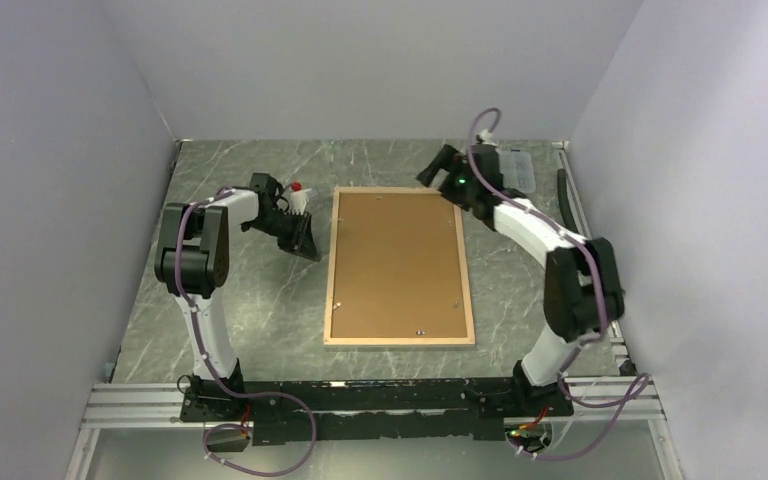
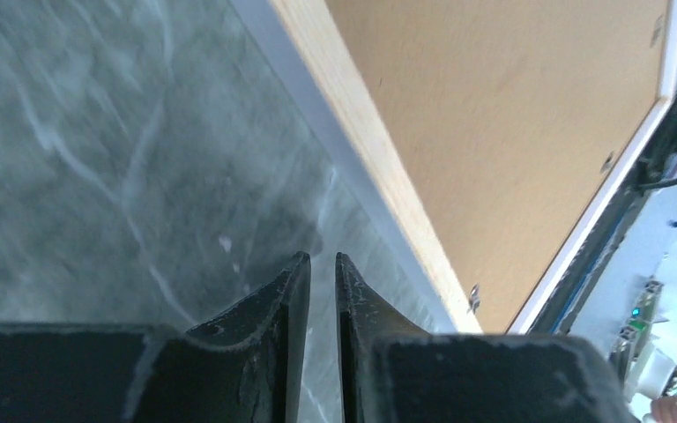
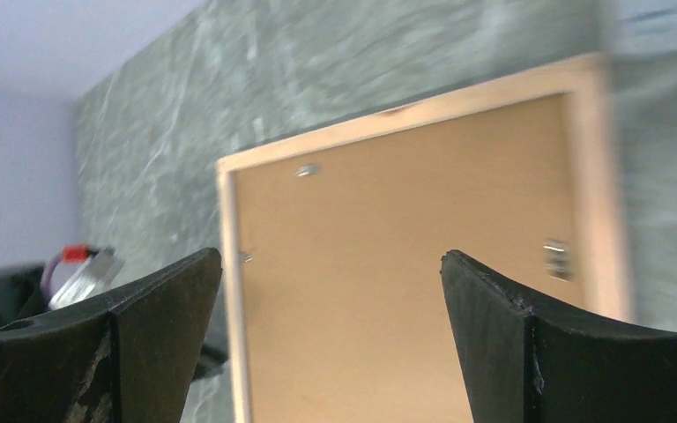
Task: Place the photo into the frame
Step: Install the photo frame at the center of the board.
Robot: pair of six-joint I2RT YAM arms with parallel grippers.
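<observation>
Left gripper (image 2: 322,258) pinched beside frame (image 2: 379,167); backing panel (image 2: 511,115) hides its front.

Pale wood frame (image 1: 399,341), matt fibreboard backing (image 1: 397,262) (metal clips (image 3: 307,170)), marbled tabletop (image 1: 260,300)

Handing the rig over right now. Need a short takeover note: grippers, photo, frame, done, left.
The frame lies back up mid-table, with the brown backing panel sitting in it.
The photo is not in view; whether it is under the panel cannot be told.
The left gripper is shut and empty, beside the frame's left rail.
The right gripper is open and empty, above the frame's far right corner.
Done: backing in the frame. Left: confirm the photo is inside and check the tabs.
</observation>
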